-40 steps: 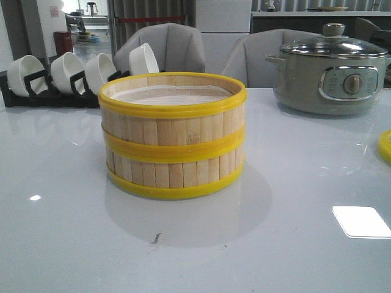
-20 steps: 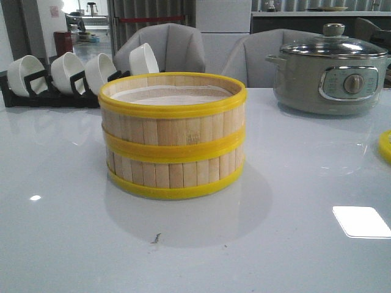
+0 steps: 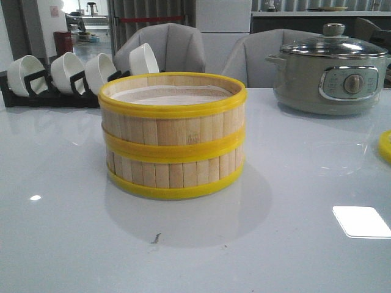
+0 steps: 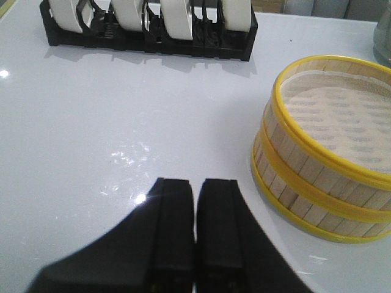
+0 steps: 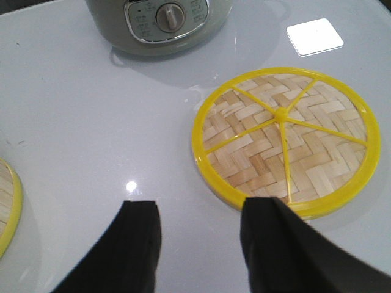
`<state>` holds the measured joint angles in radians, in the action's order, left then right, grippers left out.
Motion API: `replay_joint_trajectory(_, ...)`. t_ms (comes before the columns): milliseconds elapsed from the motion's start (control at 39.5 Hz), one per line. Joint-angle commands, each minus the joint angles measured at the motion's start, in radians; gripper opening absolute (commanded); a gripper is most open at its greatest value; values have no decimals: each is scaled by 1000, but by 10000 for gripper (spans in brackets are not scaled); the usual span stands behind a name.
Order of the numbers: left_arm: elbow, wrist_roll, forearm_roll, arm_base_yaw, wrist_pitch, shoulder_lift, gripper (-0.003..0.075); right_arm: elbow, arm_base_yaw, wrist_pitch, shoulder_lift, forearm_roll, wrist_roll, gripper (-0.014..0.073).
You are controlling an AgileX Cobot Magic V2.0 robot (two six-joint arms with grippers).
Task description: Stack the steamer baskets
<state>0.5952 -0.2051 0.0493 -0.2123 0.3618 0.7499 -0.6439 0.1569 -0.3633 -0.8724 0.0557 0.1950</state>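
Note:
Two steamer baskets (image 3: 173, 137) of pale slats with yellow rims stand stacked in the middle of the table, a whitish liner inside the top one. In the left wrist view the stack (image 4: 305, 165) is beside my left gripper (image 4: 195, 183), which is shut with nothing in it and apart from the stack. The woven yellow-rimmed lid (image 5: 263, 146) lies flat on the table just ahead of my right gripper (image 5: 198, 207), which is open and empty; one fingertip (image 5: 266, 213) overlaps the lid's near rim in the view. In the front view only the lid's edge (image 3: 385, 145) shows at far right; neither gripper shows there.
A grey-green electric pot (image 3: 330, 70) with a glass lid stands at the back right, close behind the woven lid (image 5: 159, 21). A black rack of white bowls (image 3: 61, 76) is at the back left. A yellow-rimmed sliver (image 5: 7, 207) shows at the right wrist view's edge.

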Motion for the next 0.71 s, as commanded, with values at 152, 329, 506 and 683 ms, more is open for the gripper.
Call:
replay_joint_trajectory(152,27,-5,-5,1,-77,-8,97,-32,1,70,7,5,-12,184)
replay_joint_trajectory(329,27,-5,-5,1,-77,-8,97,-32,1,70,7,5,-12,71)
replay_joint_trajectory(506,27,-5,-5,1,-77,-8,97,-32,1,63,7,5,-12,39)
replay_joint_trajectory(683,27,-5,-5,1,-77,-8,97,-32,1,46,7,5,-12,39)
